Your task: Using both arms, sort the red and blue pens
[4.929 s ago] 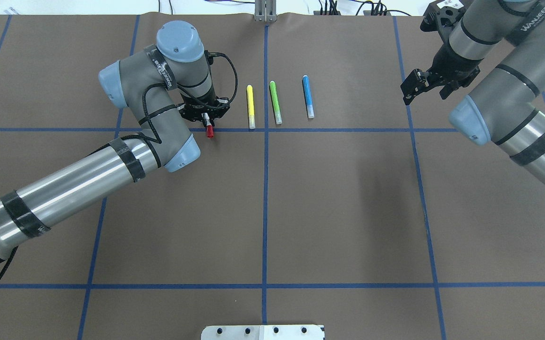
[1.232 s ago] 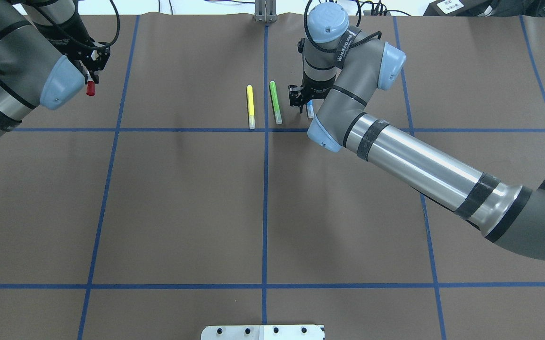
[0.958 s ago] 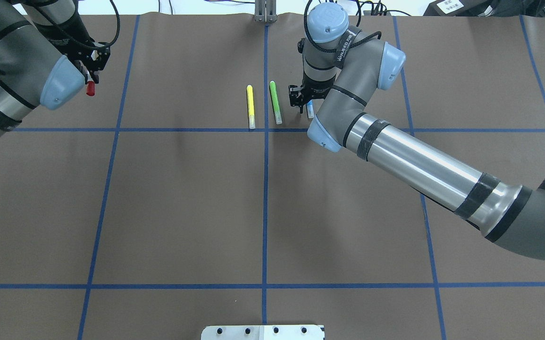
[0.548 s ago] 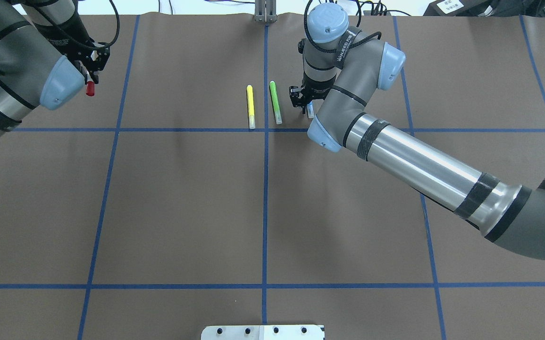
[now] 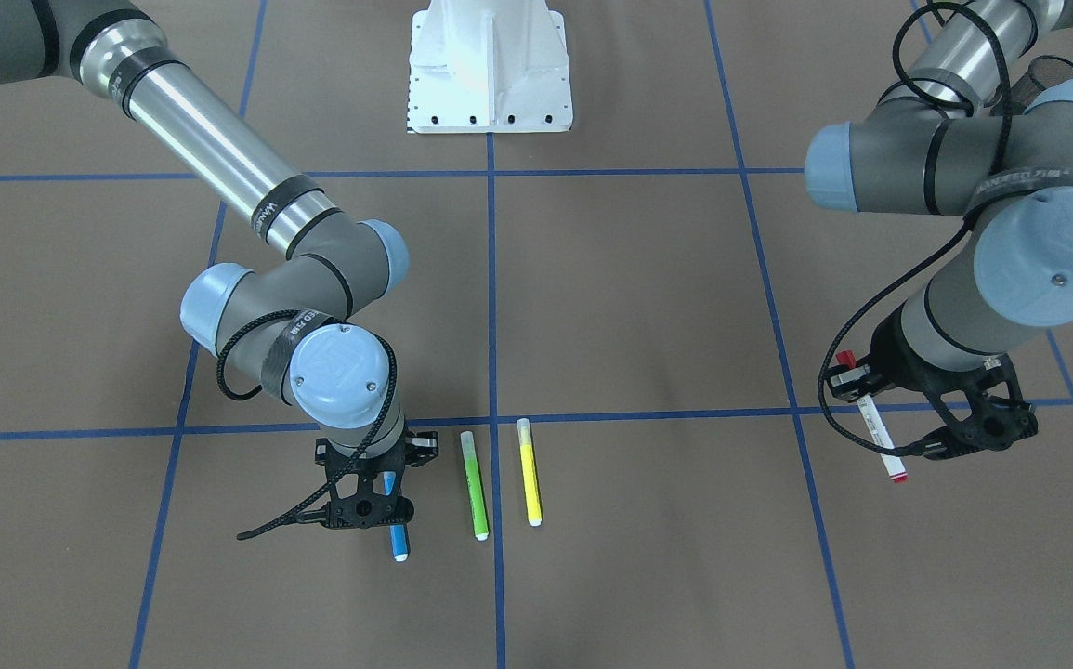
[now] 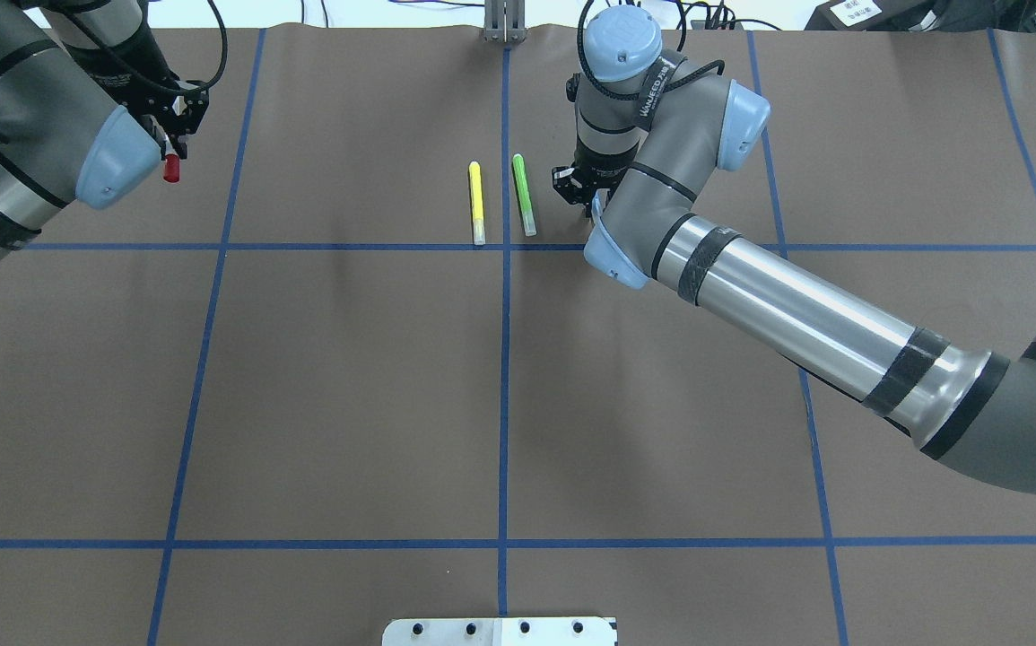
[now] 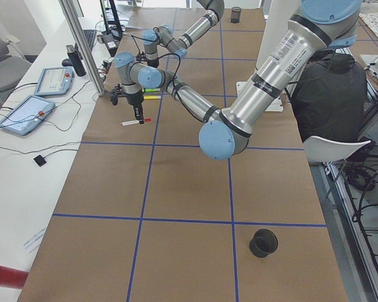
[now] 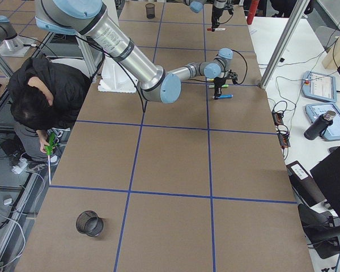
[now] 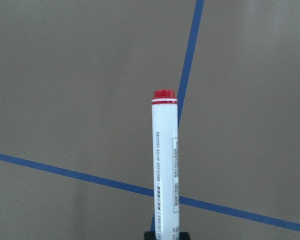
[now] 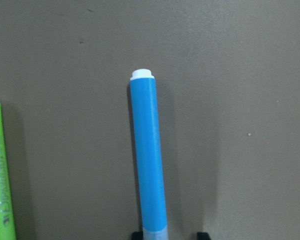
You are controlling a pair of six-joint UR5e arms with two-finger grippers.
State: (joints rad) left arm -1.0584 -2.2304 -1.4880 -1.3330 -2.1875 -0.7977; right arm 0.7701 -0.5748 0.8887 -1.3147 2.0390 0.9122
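Observation:
The red pen (image 5: 873,423), white-barrelled with red ends, hangs tilted above the table with my left gripper (image 5: 857,390) shut on it. This is at the far left in the overhead view, where only the red cap (image 6: 172,168) shows below my left gripper (image 6: 175,135). The left wrist view shows the red pen (image 9: 165,165) over a blue tape crossing. The blue pen (image 5: 396,534) lies on the table. My right gripper (image 5: 386,513) stands over it, open, with its fingers on either side. In the right wrist view one finger (image 10: 136,234) is beside the blue pen (image 10: 149,155) and the other stands apart.
A green marker (image 6: 524,196) and a yellow marker (image 6: 476,203) lie parallel just beside the blue pen. A white base plate (image 5: 490,65) sits at the table's edge. A black cup (image 7: 263,243) and a mesh cup (image 8: 89,223) stand at the table's ends. A person (image 8: 42,96) crouches nearby.
The left arm has carried the red pen from mid-table to the far left. The right arm has come down over the blue pen, and its fingers have narrowed around it in the last second.

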